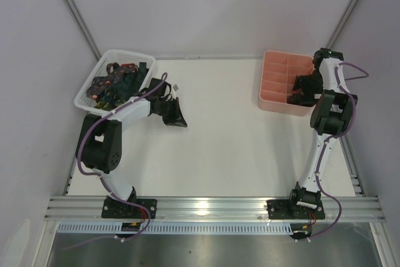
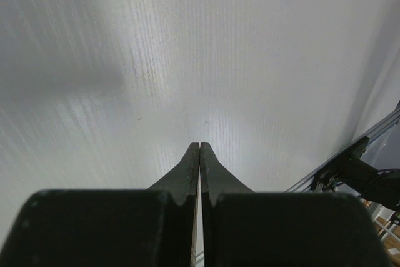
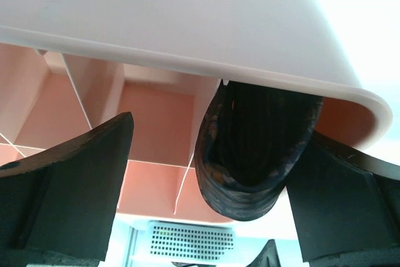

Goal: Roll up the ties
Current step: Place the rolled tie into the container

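Rolled tie (image 3: 256, 148), dark coil, mottled brown edge, in pink tray (image 3: 187, 23), right pincer (image 3: 215, 136) wide, left pincer (image 2: 199, 145) closed

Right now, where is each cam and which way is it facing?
Top external: above and behind the bases, looking down on the table; left arm and right arm show whole, white basket far left, pink tray far right.
Left wrist: low over the table, looking along the left gripper, fingers shut, at bare tabletop.
Right wrist: at the tray's rim, looking into its compartments; right gripper open, a rolled tie between its fingers.
Shared: top and right wrist both show the pink tray.
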`<state>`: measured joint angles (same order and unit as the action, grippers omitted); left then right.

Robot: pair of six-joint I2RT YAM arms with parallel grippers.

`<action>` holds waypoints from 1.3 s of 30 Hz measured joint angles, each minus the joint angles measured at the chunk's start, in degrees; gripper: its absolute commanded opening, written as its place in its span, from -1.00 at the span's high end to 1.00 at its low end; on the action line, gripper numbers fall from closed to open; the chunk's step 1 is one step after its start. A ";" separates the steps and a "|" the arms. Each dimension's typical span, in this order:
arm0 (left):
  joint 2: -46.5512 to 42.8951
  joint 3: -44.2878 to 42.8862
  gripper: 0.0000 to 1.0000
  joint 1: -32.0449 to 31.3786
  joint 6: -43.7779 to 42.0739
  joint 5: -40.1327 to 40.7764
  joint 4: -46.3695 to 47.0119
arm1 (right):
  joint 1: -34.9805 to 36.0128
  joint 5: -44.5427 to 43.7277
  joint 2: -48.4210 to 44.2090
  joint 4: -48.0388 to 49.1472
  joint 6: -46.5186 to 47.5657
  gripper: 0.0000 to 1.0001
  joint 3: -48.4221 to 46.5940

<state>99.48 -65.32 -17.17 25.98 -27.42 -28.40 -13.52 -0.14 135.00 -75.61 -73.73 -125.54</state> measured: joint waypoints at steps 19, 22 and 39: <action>0.57 0.00 0.96 0.11 -0.02 -0.48 0.24 | 0.35 -3.08 -7.02 -0.35 2.73 -1.00 9.46; 0.63 0.00 0.96 0.17 -0.02 -0.76 0.46 | 0.31 -3.61 -8.15 -0.52 3.08 -0.99 9.16; 0.63 0.79 0.95 0.48 0.04 -2.89 2.80 | 2.99 -4.61 -18.86 -0.90 9.94 -0.45 11.74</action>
<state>100.12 -64.53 -16.69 26.02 -30.30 -25.61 -10.52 -4.75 116.14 -76.51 -63.79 -113.80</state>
